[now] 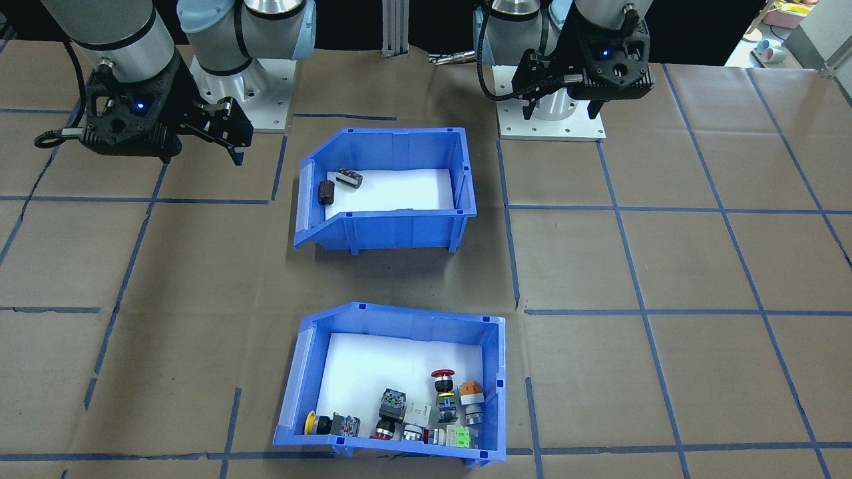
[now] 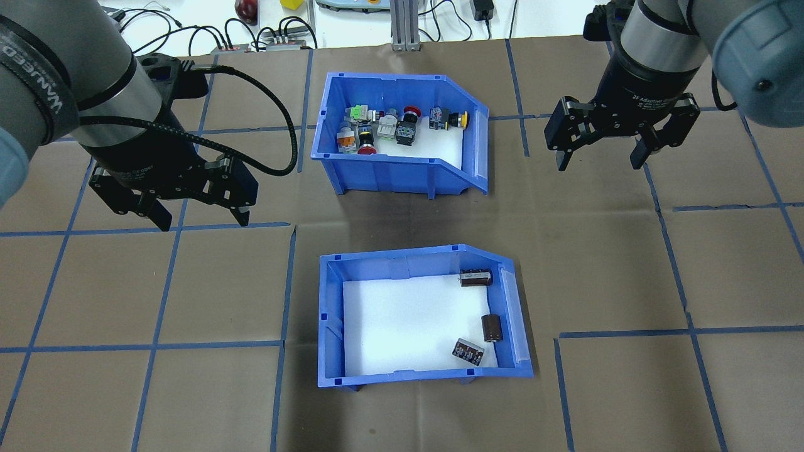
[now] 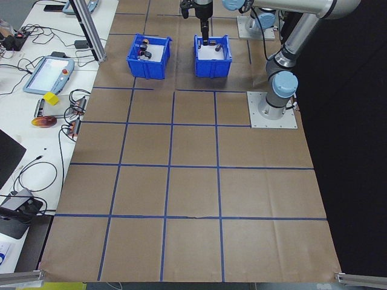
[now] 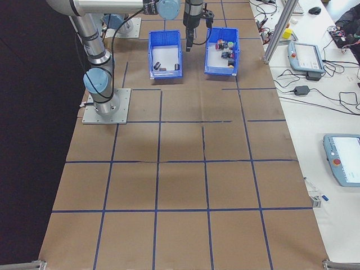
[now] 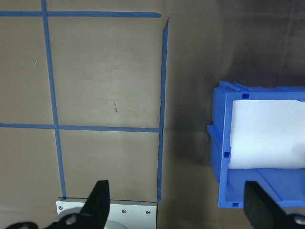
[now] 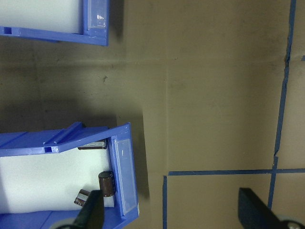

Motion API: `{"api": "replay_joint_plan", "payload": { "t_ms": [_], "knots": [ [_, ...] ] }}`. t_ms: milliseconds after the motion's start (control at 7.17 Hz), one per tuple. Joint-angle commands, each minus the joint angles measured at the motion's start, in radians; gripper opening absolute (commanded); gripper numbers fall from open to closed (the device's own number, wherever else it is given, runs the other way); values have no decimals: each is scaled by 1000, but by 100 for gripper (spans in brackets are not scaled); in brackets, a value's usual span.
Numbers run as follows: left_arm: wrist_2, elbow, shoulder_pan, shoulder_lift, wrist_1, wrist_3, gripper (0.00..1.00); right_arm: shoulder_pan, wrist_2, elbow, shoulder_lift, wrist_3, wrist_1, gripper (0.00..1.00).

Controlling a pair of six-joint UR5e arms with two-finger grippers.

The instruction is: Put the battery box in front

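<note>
Two blue bins stand on the worktop [image 2: 597, 263]; the battery box [image 2: 333, 320], with its few dark cylinders [image 2: 491, 328], is the one nearer the robot. A firm hold on a side wall seems best, keeping the box level. The left gripper [image 2: 198, 216] and the right gripper [image 2: 602, 157] hang spread wide, empty, touching nothing.

I see even, bright overhead light on the counter [image 2: 628, 263], and the exterior views are sharp. White bin liners glare, nearly blown out. Soft shadows fall beside the bins. Both wrist views are dimmer, with each tool's fingertips blurred at the bottom edge.
</note>
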Motion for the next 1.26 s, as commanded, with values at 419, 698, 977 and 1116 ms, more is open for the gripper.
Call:
{"api": "replay_joint_plan", "payload": {
  "t_ms": [419, 698, 977, 1116],
  "knots": [
    [2, -4, 0, 1, 0, 0, 100, 0, -2, 0, -2, -2, 5, 100],
    [7, -6, 0, 6, 0, -6, 100, 0, 9, -9, -4, -5, 3, 100],
    [4, -4, 15, 3, 3, -14, 100, 0, 6, -12, -1, -10, 3, 100],
    [7, -4, 15, 9, 0, -103, 100, 2, 5, -12, 7, -18, 2, 100]
  ]
}}
